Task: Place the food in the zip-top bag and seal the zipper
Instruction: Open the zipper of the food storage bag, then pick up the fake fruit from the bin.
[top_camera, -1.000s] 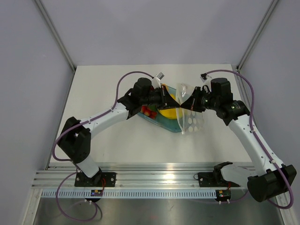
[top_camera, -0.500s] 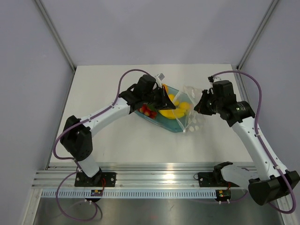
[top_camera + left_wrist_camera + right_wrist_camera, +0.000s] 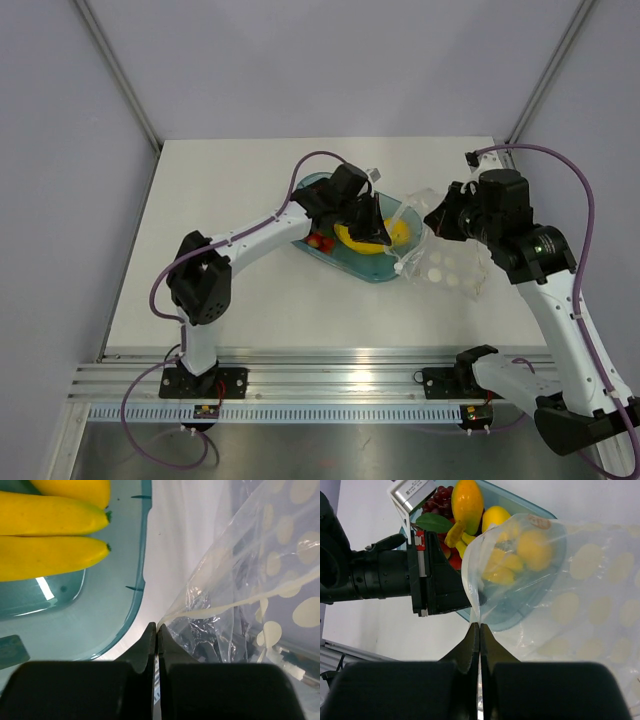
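The clear dotted zip-top bag (image 3: 445, 268) lies right of the teal tray (image 3: 365, 270); its mouth faces the tray. My left gripper (image 3: 385, 238) reaches over the tray and is shut on the bag's pale zipper strip (image 3: 210, 611). My right gripper (image 3: 432, 218) is shut on the mouth's other edge, which rises from my jaws in the right wrist view (image 3: 480, 626). The bananas (image 3: 360, 240), strawberries (image 3: 318, 240), an orange pear (image 3: 467, 500), a lemon (image 3: 495, 517) and a leaf (image 3: 435, 522) lie in the tray. Yellow fruit (image 3: 535, 547) shows through the bag's wall.
The tray's rim (image 3: 140, 580) lies just left of my left jaws, with the bananas (image 3: 50, 555) beside it. The left gripper's black fingers (image 3: 445, 587) sit close in front of my right jaws. Bare white table (image 3: 220, 200) lies left of the tray.
My left gripper has moved down at the bag's mouth. My right gripper has drawn back to the right, and the bag has shifted right and spread out.
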You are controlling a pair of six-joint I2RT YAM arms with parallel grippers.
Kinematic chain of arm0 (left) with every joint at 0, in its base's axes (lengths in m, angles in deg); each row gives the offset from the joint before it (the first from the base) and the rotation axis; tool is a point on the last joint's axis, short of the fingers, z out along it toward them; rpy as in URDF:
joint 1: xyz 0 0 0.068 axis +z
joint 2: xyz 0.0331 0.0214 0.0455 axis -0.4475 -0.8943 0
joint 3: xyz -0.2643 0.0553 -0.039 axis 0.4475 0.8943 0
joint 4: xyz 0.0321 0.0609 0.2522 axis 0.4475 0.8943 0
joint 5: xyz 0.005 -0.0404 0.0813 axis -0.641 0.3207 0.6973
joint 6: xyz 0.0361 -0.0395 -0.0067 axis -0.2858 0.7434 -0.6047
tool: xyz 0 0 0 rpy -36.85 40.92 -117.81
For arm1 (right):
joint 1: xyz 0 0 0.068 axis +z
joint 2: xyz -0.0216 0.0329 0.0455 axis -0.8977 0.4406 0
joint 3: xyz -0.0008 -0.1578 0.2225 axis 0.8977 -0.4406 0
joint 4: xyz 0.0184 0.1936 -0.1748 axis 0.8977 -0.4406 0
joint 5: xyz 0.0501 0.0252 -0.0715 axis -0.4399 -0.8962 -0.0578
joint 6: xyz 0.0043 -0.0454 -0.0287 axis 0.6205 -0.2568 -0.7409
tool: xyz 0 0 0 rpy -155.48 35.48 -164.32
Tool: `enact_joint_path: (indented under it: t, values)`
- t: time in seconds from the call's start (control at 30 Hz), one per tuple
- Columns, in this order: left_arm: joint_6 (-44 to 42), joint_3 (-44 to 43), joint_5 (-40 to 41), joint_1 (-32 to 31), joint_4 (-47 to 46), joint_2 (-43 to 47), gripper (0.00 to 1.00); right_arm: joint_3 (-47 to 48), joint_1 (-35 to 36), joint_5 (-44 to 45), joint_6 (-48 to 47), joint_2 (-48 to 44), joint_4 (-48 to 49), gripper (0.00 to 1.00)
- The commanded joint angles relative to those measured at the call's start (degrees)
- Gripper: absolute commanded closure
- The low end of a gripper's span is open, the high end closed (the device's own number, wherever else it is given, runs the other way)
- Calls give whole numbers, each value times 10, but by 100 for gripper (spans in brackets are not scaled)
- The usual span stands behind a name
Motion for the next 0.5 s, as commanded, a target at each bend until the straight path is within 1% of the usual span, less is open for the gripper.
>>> enact_joint_path:
  t: [0.0, 0.13, 0.17, 0.2, 0.23, 0.27, 0.33, 0.37, 0.47]
  values:
    - [-32, -69, 5, -5, 14, -17, 100, 2, 4, 5, 8, -4, -6, 100]
    - [-87, -103, 21, -4, 47, -25, 99, -30, 4, 38, 25, -15, -10, 100]
    - [-100, -112, 28, -3, 58, -26, 95, -49, 4, 70, 26, -24, -5, 100]
    - [-126, -125, 37, -1, 69, -25, 87, -61, 3, 83, 33, -30, 3, 100]
    - [-140, -130, 37, 2, 85, -25, 70, -74, 3, 95, 37, -34, 8, 100]
    - [-153, -133, 31, 11, 92, -22, 57, -89, 3, 106, 40, -40, 10, 100]
    - [-192, -139, 24, 22, 120, -13, 42, -96, 3, 104, 45, -39, 11, 100]
    - [-204, -141, 28, 32, 128, -10, 37, -103, 3, 103, 48, -39, 14, 100]
    - [-243, -142, 51, 46, 157, 6, 35, -104, 3, 103, 50, -38, 18, 100]
